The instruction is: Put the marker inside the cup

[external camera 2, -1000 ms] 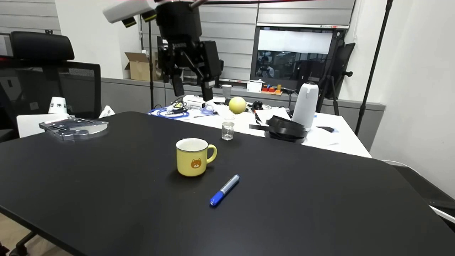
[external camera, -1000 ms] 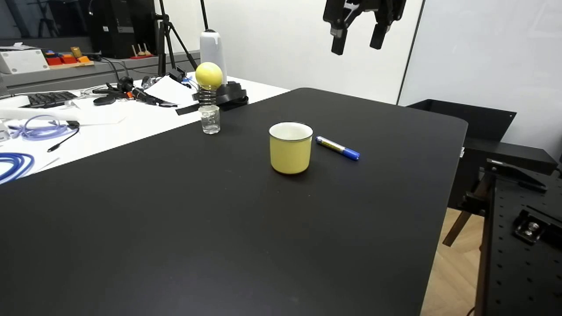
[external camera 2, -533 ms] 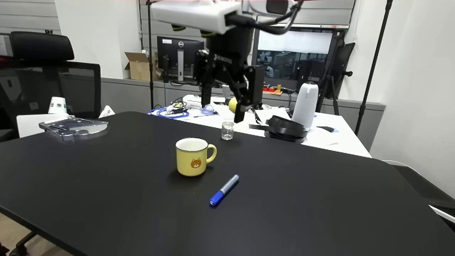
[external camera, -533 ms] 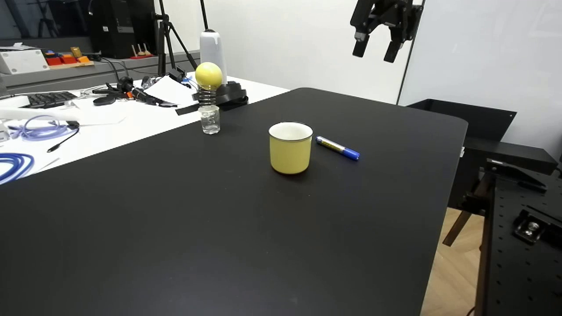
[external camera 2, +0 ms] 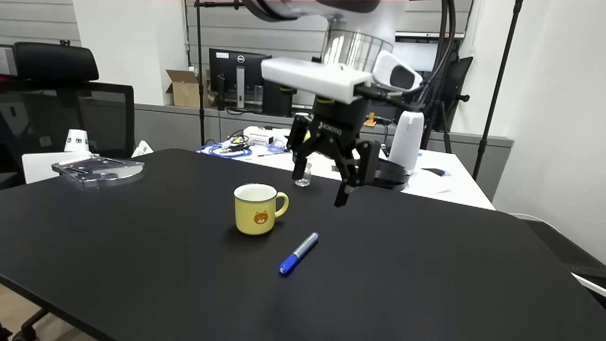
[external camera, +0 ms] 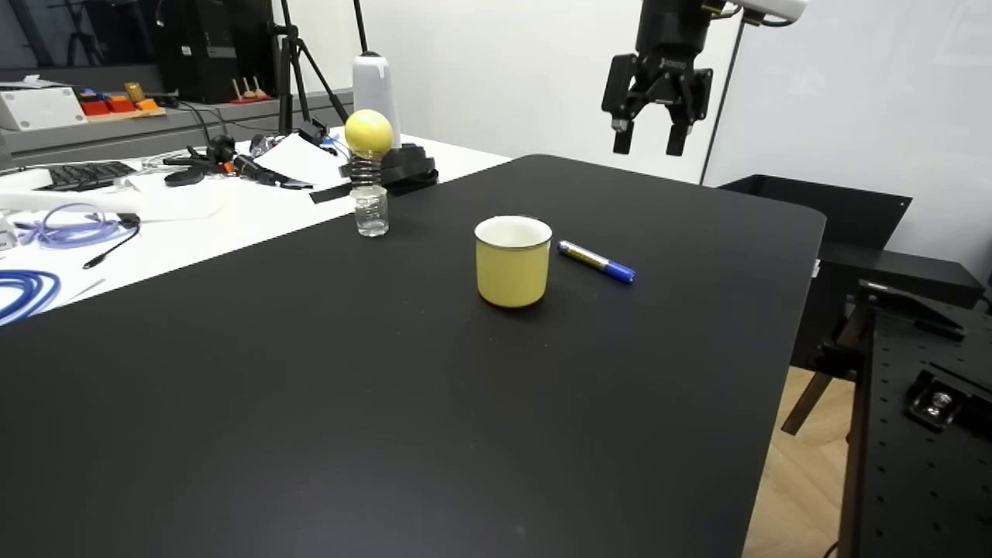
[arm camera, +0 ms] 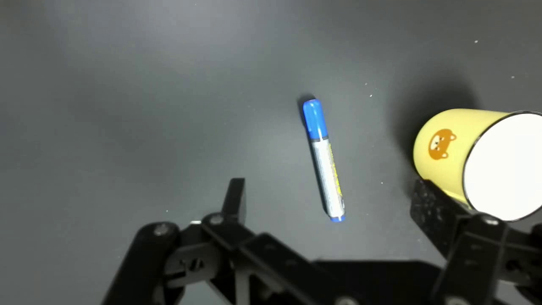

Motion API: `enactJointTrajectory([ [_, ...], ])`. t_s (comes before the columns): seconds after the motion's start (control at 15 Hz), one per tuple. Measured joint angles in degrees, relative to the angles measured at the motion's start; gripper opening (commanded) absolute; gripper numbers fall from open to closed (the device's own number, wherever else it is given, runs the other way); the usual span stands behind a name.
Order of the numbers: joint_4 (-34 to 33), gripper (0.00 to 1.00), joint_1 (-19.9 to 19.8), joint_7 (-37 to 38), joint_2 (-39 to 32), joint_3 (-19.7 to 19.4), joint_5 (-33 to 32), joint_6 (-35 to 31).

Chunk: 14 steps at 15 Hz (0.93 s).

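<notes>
The marker (external camera: 595, 260) lies flat on the black table beside the cup, with a blue cap and whitish barrel. It also shows in an exterior view (external camera 2: 299, 253) and the wrist view (arm camera: 324, 161). The pale-yellow cup (external camera: 511, 271) stands upright; in an exterior view it (external camera 2: 248, 213) shows a bear face and a handle (external camera 2: 283, 204). My gripper (external camera 2: 320, 187) is open and empty, held above the table; it also shows in an exterior view (external camera: 649, 145). In the wrist view, the marker lies below the gap of the gripper (arm camera: 329, 186), and the right finger partly covers the cup (arm camera: 449, 156).
A small clear bottle (external camera: 372, 213) stands behind the cup. A clear plastic piece (external camera 2: 102, 170) lies at the table's far left in an exterior view. A white desk (external camera: 194, 240) with cables and devices adjoins the black table (external camera: 372, 434).
My gripper has come down toward the table and turned more upright in an exterior view. It stays open. The marker and cup have not moved.
</notes>
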<state>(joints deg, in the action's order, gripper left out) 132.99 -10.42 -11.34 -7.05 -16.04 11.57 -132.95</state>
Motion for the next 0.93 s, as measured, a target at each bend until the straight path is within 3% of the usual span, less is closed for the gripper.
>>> enactJointTrajectory([
  [0.4,-2.41,1.0,-0.93,-0.44,-4.06,1.42,0.28,-0.22],
  [0.93,-6.55,1.0,-3.06,-6.99,-13.97,5.85,-0.06,-2.14],
])
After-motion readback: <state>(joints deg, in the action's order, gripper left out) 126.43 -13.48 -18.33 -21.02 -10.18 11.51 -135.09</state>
